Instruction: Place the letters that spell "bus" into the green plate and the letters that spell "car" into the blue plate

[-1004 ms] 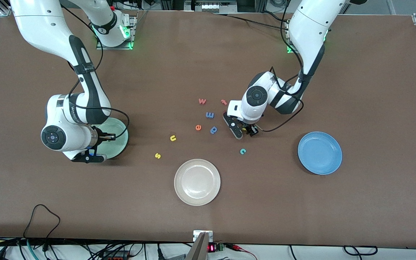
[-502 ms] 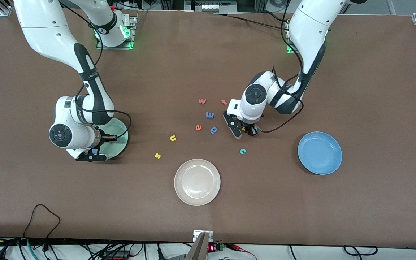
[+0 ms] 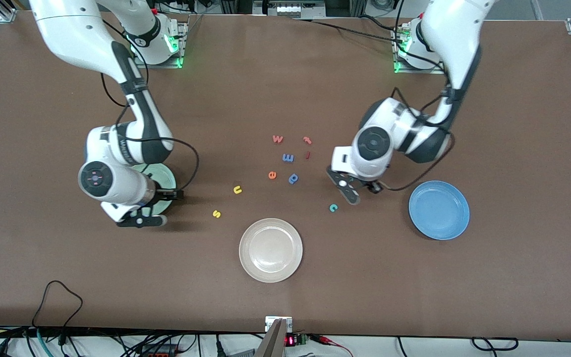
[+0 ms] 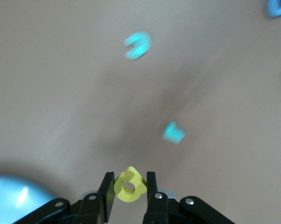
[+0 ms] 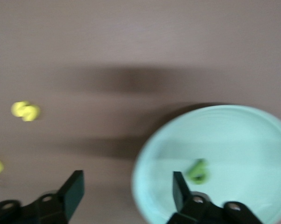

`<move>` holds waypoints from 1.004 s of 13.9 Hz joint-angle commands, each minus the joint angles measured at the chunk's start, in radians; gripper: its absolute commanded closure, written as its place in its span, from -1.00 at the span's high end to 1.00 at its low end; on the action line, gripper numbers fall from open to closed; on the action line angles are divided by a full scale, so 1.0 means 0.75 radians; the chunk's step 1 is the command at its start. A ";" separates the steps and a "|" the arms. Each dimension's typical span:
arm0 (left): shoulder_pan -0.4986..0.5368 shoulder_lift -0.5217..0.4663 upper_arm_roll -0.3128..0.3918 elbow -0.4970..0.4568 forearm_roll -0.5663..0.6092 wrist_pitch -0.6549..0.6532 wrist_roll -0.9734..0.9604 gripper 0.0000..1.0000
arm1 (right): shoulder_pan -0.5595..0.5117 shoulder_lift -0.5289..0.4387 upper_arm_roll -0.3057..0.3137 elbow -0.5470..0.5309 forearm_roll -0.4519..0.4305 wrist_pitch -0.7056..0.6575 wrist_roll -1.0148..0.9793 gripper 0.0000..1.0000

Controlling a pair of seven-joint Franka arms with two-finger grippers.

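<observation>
My left gripper [image 4: 129,186] is shut on the yellow a [image 4: 129,185] and hangs over the table between the teal c [image 3: 333,208] and the blue plate [image 3: 439,209]. The teal r [image 4: 173,132] lies below it, hidden in the front view. My right gripper [image 5: 126,186] stands open with nothing between its fingers, over the rim of the green plate [image 5: 224,140], which the arm largely hides in the front view. The green b [image 5: 197,171] lies in that plate. The yellow u [image 3: 237,189] and yellow s [image 3: 216,213] lie on the table toward the middle.
An off-white plate [image 3: 270,250] sits nearest the front camera. Mid-table lie a red w [image 3: 277,139], two small red letters [image 3: 307,140], a blue m-like letter [image 3: 288,157], an orange e [image 3: 272,174] and a blue p [image 3: 293,178].
My left gripper shut on the yellow a and carried it up and toward the blue plate. My right gripper opened over the green plate and moved toward the middle.
</observation>
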 commanded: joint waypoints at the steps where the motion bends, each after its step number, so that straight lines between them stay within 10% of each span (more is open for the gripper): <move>1: 0.225 0.008 -0.012 0.040 0.092 -0.090 0.030 -0.80 | 0.073 0.076 -0.005 0.044 0.017 0.051 0.042 0.15; 7: 0.398 0.126 -0.016 0.024 0.117 0.038 0.009 -0.59 | 0.155 0.162 -0.005 0.046 0.023 0.226 0.038 0.09; 8: 0.398 0.126 -0.018 0.022 0.117 0.034 0.007 -0.05 | 0.157 0.171 -0.003 0.047 0.026 0.261 0.034 0.08; 9: 0.388 0.116 -0.020 0.030 0.119 0.016 0.034 0.99 | 0.163 0.187 -0.001 0.051 0.026 0.284 0.034 0.06; 14: 0.381 0.030 -0.164 0.026 0.083 -0.135 -0.108 1.00 | 0.202 0.267 -0.001 0.159 0.032 0.300 0.046 0.05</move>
